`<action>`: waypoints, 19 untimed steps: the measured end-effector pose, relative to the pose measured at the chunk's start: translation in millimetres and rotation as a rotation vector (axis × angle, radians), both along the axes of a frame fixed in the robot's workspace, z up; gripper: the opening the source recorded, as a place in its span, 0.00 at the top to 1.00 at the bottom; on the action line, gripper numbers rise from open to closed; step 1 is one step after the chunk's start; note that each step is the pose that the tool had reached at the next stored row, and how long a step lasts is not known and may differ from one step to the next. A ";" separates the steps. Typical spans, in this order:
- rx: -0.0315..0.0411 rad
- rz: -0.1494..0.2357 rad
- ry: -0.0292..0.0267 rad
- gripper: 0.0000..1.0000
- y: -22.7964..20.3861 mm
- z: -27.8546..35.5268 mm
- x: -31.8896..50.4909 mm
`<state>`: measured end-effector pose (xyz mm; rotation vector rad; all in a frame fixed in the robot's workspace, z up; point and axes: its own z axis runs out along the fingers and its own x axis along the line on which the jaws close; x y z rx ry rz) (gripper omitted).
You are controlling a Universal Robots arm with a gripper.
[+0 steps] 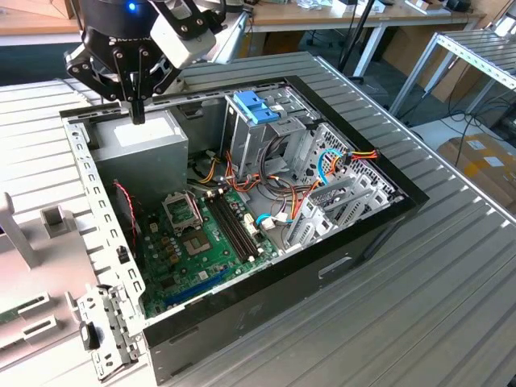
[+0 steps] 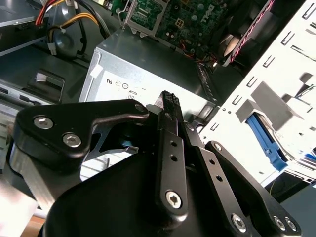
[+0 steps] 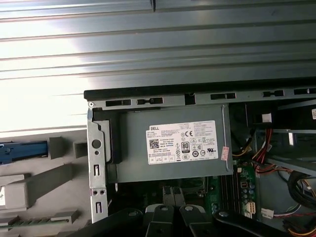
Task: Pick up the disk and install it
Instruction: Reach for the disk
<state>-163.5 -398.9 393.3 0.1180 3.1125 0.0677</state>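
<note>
My gripper (image 1: 139,113) hangs at the exterior view's upper left, fingers pressed together. The grey power-supply box (image 1: 149,147) lies just below it

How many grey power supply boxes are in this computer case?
1. The power supply box sits in the case's corner, at the exterior view's left, under the gripper. The arm may hide others.

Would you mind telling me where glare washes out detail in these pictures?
In the first wrist view, the ribbed table is blown out white; in the exterior view, the power supply glares pale beneath the gripper.
</note>
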 end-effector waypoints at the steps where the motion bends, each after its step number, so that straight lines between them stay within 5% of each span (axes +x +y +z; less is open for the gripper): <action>1: -0.0001 0.000 0.0000 0.89 0.0 0.0 -0.5; 19: 0.0000 0.000 0.0000 0.89 0.0 0.0 -13.1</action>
